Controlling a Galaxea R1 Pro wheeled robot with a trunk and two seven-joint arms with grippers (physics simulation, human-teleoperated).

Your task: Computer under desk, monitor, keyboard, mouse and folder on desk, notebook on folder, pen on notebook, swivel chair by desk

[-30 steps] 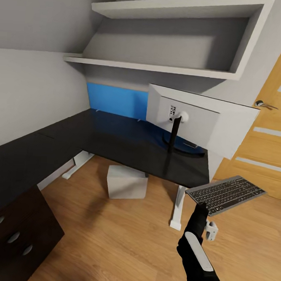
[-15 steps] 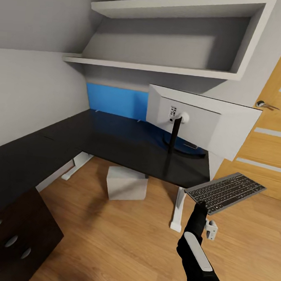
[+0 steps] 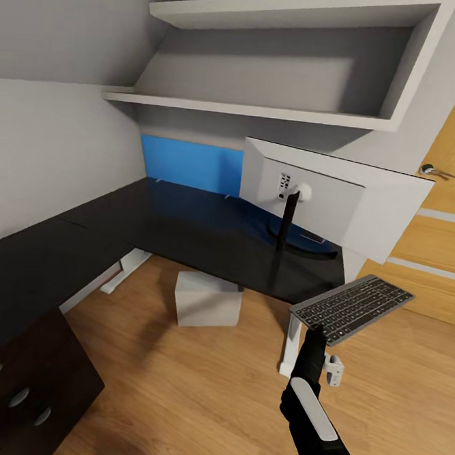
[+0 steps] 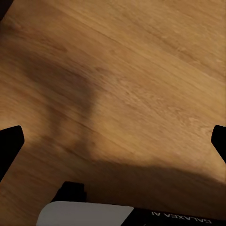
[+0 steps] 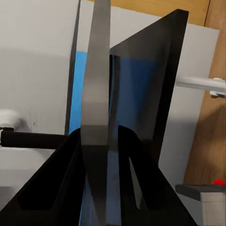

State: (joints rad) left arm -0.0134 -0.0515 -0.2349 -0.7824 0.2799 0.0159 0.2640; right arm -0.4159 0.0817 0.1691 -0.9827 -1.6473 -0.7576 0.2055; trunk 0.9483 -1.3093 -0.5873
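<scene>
The black desk [image 3: 187, 224] with its blue back panel carries the monitor [image 3: 332, 198], white back toward me, on a thin black stem. Just off the desk's near right corner, above the floor, my right gripper [image 3: 315, 329] is shut on the keyboard [image 3: 351, 308], holding it by its near edge. In the right wrist view the keyboard [image 5: 96, 89] runs edge-on between the fingers [image 5: 70, 165], with the desk's edge [image 5: 150, 94] beyond. A grey box-shaped computer [image 3: 208, 299] sits on the floor under the desk. My left gripper [image 4: 113, 141] hangs open over wood floor.
A black drawer unit [image 3: 17, 382] with round knobs stands at the near left, beside a long black side counter [image 3: 40, 254]. White wall shelves [image 3: 264, 110] hang over the desk. A wooden door [image 3: 447, 224] is at the right. The desk's white leg [image 3: 290, 345] stands by my right arm.
The keyboard in my right gripper has moved a little left, toward the desk's near right corner. The whole view has shifted slightly as the camera moved.
</scene>
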